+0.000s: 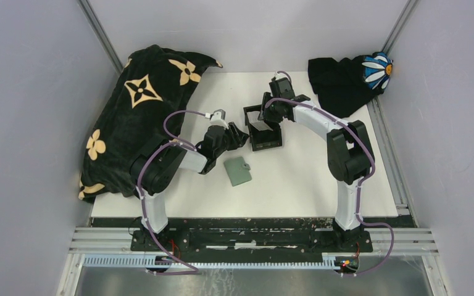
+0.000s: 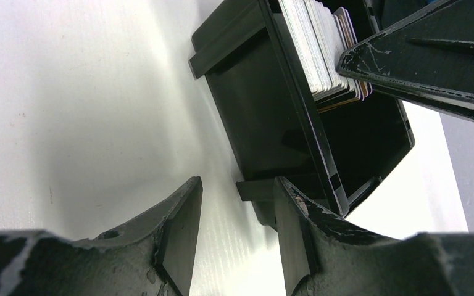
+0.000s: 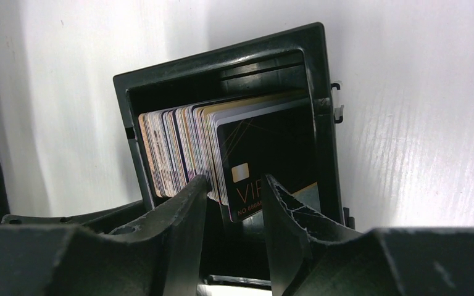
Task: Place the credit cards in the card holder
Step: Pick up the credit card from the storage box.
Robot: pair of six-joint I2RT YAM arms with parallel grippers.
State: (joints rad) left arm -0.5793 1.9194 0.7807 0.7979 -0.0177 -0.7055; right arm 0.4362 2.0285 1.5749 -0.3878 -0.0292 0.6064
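Cards (image 3: pixel 173 154) packed on edge inside black box (image 3: pixel 222 58) at mid-counter, card holder lying outside.

Far left, seen from overhead: black blanket (image 1: pixel 129 117) with tan flowers, heaped along the edge of the white counter (image 1: pixel 308 179) and spilling over its side.

Next right: left tool (image 1: pixel 242 135), low over the counter, aimed at the box's left wall. Seen by its wrist camera: fingers partway apart, nothing between them but bare counter, right-hand finger (image 2: pixel 296 234) just beside the box's near corner, contact impossible to judge.

Nearer the arm bases, just below that tool: card holder (image 1: pixel 238 171), grey-green, flat on the counter, slightly skewed, apart from the box.

Centre: box, open-topped, filled across roughly half its width by the upright stack, remainder dark and bare. Front of the stack, facing the right wrist camera: black card (image 3: pixel 271 148) with a pale chip patch and the letters "VI" showing.

Right of centre: right tool (image 1: pixel 264 117), reaching down over the box from the far side. Fingers a narrow gap apart, spread across the face of the black card rather than pinching it, gripping nothing. One finger (image 2: pixel 432 55) lying over the top edges of the stack, contact unclear.

Far right corner: black cloth (image 1: pixel 339 83) with a white daisy, bunched against the wall.
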